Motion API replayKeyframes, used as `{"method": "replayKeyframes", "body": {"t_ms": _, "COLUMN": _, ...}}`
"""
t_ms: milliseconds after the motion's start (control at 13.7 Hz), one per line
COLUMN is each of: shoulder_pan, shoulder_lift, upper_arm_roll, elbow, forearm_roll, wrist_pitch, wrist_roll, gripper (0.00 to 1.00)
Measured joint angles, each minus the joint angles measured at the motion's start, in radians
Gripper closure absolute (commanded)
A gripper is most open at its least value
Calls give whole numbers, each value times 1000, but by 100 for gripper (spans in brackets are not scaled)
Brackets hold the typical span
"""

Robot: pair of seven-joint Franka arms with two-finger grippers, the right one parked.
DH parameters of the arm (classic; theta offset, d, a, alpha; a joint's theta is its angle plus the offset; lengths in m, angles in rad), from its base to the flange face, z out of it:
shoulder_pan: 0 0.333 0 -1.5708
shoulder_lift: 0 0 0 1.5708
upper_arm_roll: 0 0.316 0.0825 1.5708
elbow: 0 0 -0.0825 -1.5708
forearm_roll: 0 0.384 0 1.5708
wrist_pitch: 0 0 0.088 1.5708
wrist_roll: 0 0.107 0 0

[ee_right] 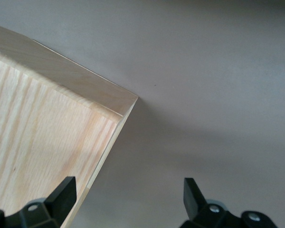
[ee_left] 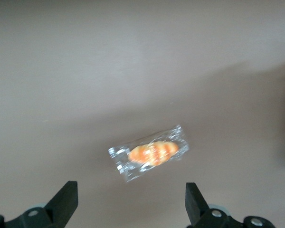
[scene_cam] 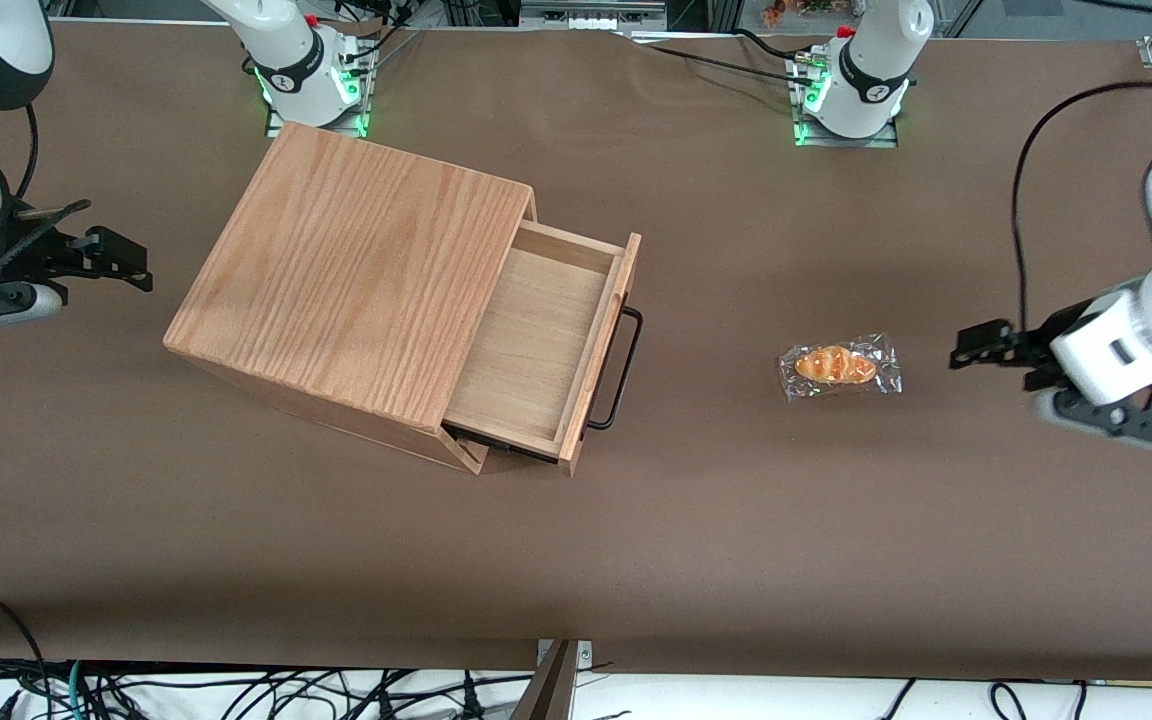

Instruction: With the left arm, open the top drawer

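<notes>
The top drawer (scene_cam: pixel 536 335) of the oak-grain cabinet (scene_cam: pixel 356 270) stands pulled out, its pale floor bare. Its thin black bar handle (scene_cam: pixel 621 370) faces the working arm's end of the table. The left arm (scene_cam: pixel 1146 330) hangs high over the brown table, well clear of the drawer. Its gripper (scene_cam: pixel 971 347) points nearly straight down at the table, open with nothing between the fingers. In the left wrist view the gripper (ee_left: pixel 130 190) has its black fingers (ee_left: pixel 66 197) spread wide above the table. A corner of the cabinet (ee_right: pixel 47 123) fills part of the right wrist view.
A wrapped bread roll in clear plastic (scene_cam: pixel 839 367) lies on the table between the drawer handle and the gripper, and it also shows just ahead of the fingers as a bread roll (ee_left: pixel 152 153). The arm bases (scene_cam: pixel 851 85) stand at the table's back edge.
</notes>
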Motion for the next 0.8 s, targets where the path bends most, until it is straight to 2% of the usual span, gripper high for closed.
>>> {"method": "replayKeyframes", "body": {"t_ms": 219, "shoulder_pan": -7, "shoulder_lift": -120, "upper_arm_roll": -6, "elbow": -83, "forearm_roll": 76, "wrist_pitch": -9, "wrist_roll": 0, "gripper": 0}}
{"method": "replayKeyframes", "body": {"t_ms": 803, "shoulder_pan": -14, "shoulder_lift": -246, "upper_arm_roll": -7, "elbow": -157, "forearm_roll": 86, "wrist_pitch": -48, "wrist_roll": -1, "gripper": 0}}
